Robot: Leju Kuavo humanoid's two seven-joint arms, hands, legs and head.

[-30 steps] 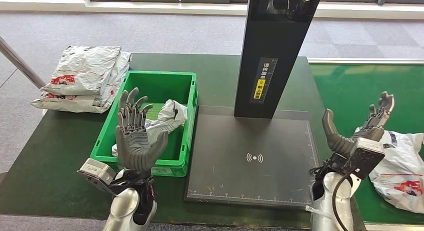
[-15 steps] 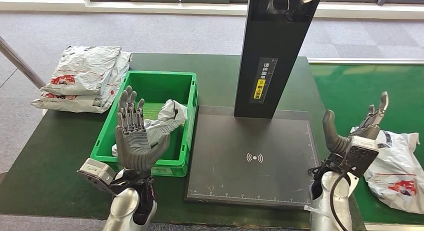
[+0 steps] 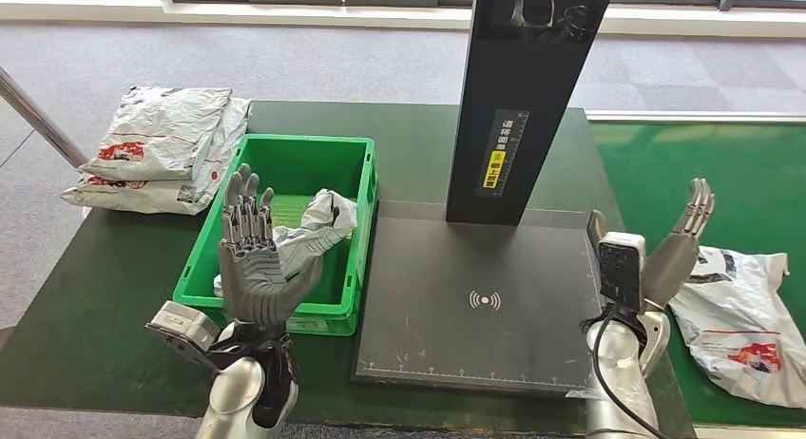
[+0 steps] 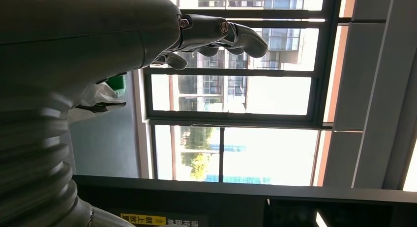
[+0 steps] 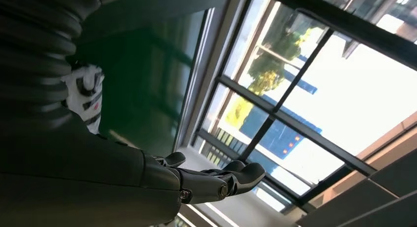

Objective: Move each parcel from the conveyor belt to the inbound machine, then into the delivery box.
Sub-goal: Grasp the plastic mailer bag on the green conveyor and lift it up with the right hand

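One parcel (image 3: 741, 315) lies on the green belt (image 3: 722, 173) at about four o'clock in the head view, a white plastic mailer with red print, flat and creased. Just beside it, at its nine o'clock edge, the right hand (image 3: 677, 244) stands raised with fingers straight and apart, holding nothing; from the head view I cannot tell whether it touches the bag. The left hand (image 3: 252, 258) is likewise upright and empty, fingers spread, hovering at the near rim of the green box (image 3: 354, 239) at eight o'clock. A crumpled mailer (image 3: 318, 225) already sits inside that box, and a stack (image 3: 157, 149) of similar bags rests on the desk (image 3: 95, 296) at ten o'clock. The black scan plate (image 3: 475, 296) of the inbound machine, with its tall post (image 3: 518, 97) toward twelve, lies between box and belt and carries nothing.

The parcel looks light and limp: a thin film bag that will sag, fold and slide rather than keep its shape. The plastic is probably slick, so a pinch on a loose corner risks slipping or tearing. A better hold, I judge, is over the fuller middle, or gathering the near edge so the fingers close on bunched film with contents behind it. Lifting it clear of the belt before carrying it toward nine o'clock onto the plate should stop it dragging.
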